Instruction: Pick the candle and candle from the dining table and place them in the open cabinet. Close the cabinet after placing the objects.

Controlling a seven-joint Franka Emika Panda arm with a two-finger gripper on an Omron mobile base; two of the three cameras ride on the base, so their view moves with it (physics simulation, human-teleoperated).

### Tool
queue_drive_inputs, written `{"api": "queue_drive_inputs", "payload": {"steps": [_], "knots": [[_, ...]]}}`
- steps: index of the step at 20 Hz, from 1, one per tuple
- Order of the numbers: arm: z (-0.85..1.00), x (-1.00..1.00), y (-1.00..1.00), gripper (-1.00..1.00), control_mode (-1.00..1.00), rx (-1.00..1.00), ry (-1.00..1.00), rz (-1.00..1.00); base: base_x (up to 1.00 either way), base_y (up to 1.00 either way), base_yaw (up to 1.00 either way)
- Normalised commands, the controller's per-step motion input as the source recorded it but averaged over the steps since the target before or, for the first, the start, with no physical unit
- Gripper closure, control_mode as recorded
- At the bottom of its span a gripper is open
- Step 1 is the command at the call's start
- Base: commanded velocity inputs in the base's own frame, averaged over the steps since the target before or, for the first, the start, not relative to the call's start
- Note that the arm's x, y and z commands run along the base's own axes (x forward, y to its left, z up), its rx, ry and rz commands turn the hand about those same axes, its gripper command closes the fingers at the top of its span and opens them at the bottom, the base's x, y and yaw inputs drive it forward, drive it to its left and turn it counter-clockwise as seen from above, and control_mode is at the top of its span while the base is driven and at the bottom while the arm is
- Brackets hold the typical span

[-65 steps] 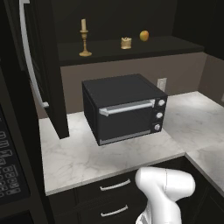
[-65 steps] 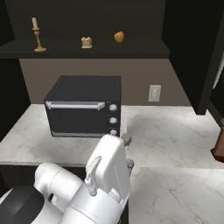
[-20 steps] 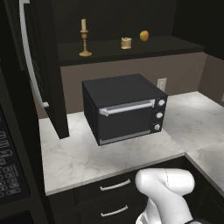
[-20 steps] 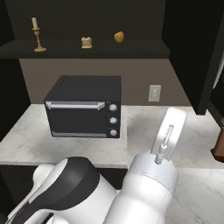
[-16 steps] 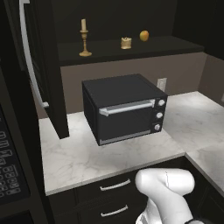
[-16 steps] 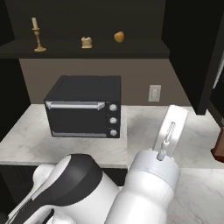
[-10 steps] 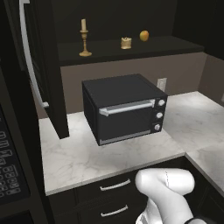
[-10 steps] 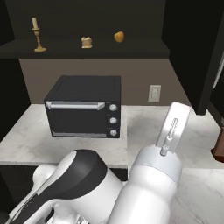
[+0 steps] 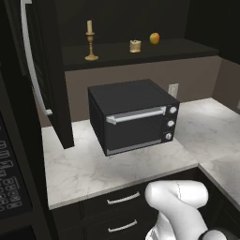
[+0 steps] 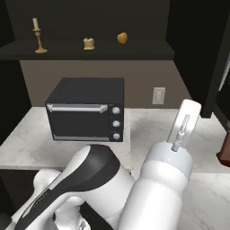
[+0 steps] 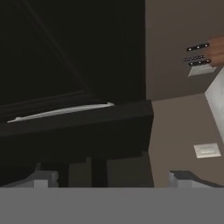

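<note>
Above the black toaster oven (image 9: 133,115), thin cream taper in its brass candlestick (image 9: 90,41) and stubby cream-yellow candle (image 9: 135,46) sit inside the dark cabinet (image 9: 140,51); end effector (image 11: 113,177) wide open, empty.

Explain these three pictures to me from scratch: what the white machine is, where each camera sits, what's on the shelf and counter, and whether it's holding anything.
The white machine is a robot arm on a driving base, in a computer-rendered kitchen. Two pictures come from cameras on the base, behind the arm to its left and right, showing the same scene from two sides. The third camera rides on the hand and looks along the gripper; its two dark tips stand wide apart with nothing between them, so it holds nothing.

On the dark cabinet shelf stand a thin candle in a brass candlestick, a short stubby candle and a round orange fruit. Below, a black toaster oven sits on the marble counter. A cabinet door hangs open at the left.
</note>
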Motion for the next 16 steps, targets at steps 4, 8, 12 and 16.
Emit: {"api": "queue_drive_inputs", "payload": {"steps": [4, 8, 12, 16], "knots": [[0.0, 0.17, -0.17, -1.0, -1.0, 0.0, 0.0, 0.0, 0.0, 0.0, 0.0], [0.0, 0.15, -0.18, -1.0, -1.0, 0.0, 0.0, 0.0, 0.0, 0.0, 0.0], [-0.01, 0.1, -0.17, -1.0, -1.0, 0.0, 0.0, 0.0, 0.0, 0.0, 0.0], [-0.03, 0.08, -0.15, -1.0, -1.0, 0.0, 0.01, 0.0, 0.0, 0.0, 0.0]]}}
